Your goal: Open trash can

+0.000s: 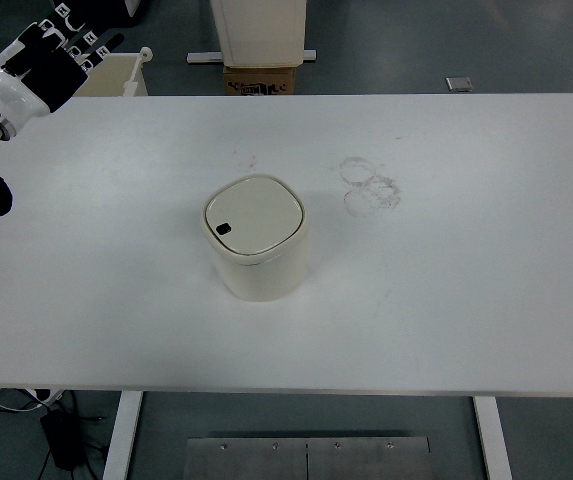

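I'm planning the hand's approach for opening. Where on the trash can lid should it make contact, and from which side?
Judging by the view, come straight down on the trash can: its lid lies flat, closed and unobstructed. The dark button near the lid's left corner looks like the spot to press. The left hand, at the table's far-left corner, is on that side.

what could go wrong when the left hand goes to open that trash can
The left hand is far off at the table's back left corner, so it faces a long reach. The trash can stands free on the smooth top, lid shut; a sideways push may slide or tip it. The small dark button on the lid is a tight target, and wide fingers might miss it.
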Robot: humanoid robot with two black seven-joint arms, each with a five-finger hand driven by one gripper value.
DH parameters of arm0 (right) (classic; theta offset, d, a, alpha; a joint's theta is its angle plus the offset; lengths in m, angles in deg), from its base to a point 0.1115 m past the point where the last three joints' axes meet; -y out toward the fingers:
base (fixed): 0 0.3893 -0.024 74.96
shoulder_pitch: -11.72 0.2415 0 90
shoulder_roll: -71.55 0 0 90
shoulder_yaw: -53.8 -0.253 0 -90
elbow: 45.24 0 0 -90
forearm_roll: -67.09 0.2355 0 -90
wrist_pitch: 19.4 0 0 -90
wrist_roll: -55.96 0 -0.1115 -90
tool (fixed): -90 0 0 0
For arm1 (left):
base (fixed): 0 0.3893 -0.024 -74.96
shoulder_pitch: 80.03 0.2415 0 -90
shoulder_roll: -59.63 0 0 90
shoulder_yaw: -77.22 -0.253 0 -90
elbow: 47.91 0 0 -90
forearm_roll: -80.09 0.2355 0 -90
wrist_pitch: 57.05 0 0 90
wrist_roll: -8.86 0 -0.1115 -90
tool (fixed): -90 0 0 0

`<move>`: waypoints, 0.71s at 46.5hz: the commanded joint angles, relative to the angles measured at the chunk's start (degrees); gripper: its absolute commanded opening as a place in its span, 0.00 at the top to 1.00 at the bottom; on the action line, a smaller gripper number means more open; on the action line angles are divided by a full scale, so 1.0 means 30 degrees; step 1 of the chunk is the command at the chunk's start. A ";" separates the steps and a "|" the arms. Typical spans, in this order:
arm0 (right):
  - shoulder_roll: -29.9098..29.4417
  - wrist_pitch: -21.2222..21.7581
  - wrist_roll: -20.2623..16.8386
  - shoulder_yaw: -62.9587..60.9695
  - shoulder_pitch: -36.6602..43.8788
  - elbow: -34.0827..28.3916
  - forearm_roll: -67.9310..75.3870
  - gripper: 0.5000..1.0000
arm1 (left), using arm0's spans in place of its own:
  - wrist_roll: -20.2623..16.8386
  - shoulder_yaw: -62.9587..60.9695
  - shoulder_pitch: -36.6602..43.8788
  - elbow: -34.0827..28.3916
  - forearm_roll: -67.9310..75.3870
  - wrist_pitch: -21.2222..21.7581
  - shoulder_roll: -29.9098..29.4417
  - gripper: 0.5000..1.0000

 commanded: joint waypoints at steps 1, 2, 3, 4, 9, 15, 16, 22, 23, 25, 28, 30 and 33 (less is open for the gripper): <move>0.0000 0.0001 0.0001 0.0001 0.0002 0.0004 -0.0001 0.01 | -0.0015 -0.0593 -0.0105 0.0764 -0.0005 -0.0002 -0.0555 0.00; 0.0000 0.0001 0.0001 0.0001 0.0002 0.0004 -0.0001 0.01 | 0.0014 -0.0768 -0.0135 0.0998 0.0024 -0.0031 -0.0701 0.00; 0.0000 0.0001 0.0001 0.0001 0.0002 -0.0025 -0.0001 0.01 | 0.0014 -0.0973 -0.0164 0.1203 0.0025 -0.0031 -0.0847 0.00; 0.0000 0.0001 0.0001 0.0001 0.0002 -0.0025 -0.0001 0.01 | 0.0015 -0.1149 -0.0193 0.1437 0.0025 -0.0031 -0.0965 0.00; 0.0000 0.0001 0.0001 0.0001 0.0002 0.0004 -0.0001 0.01 | 0.0015 -0.2116 -0.0603 0.2434 0.0054 -0.0031 -0.1434 0.00; 0.0000 0.0001 0.0001 0.0001 0.0002 0.0004 -0.0001 0.01 | 0.0015 -0.3404 -0.1334 0.3840 0.0200 -0.0177 -0.2370 0.00; 0.0000 0.0001 0.0001 0.0001 0.0002 0.0004 -0.0001 0.01 | 0.0015 -0.3668 -0.1481 0.4045 0.0230 -0.0207 -0.2575 0.00; 0.0000 0.0001 0.0001 0.0001 0.0002 0.0004 -0.0001 0.01 | 0.0044 -0.5630 -0.2740 0.5569 0.1135 -0.0295 -0.3251 0.00; 0.0000 0.0001 0.0001 0.0001 0.0002 0.0004 -0.0001 0.01 | 0.0044 -0.5923 -0.2945 0.5745 0.1457 -0.0324 -0.3367 0.00; 0.0000 0.0001 0.0001 0.0001 0.0002 0.0004 -0.0001 0.01 | 0.0044 -0.6364 -0.3297 0.6009 0.2131 -0.0382 -0.3543 0.00; 0.0000 0.0001 0.0001 0.0001 0.0002 0.0004 -0.0001 0.01 | 0.0044 -0.6600 -0.3620 0.6273 0.2981 -0.0616 -0.3778 0.00; 0.0000 0.0001 0.0001 0.0001 0.0002 0.0004 -0.0001 0.01 | 0.0102 -0.6600 -0.3738 0.6449 0.3566 -0.0792 -0.3895 0.00; 0.0000 -0.0028 0.0001 0.0001 0.0002 0.0004 -0.0001 0.01 | 0.0540 -0.6630 -0.3826 0.6741 0.4504 -0.1085 -0.3983 0.00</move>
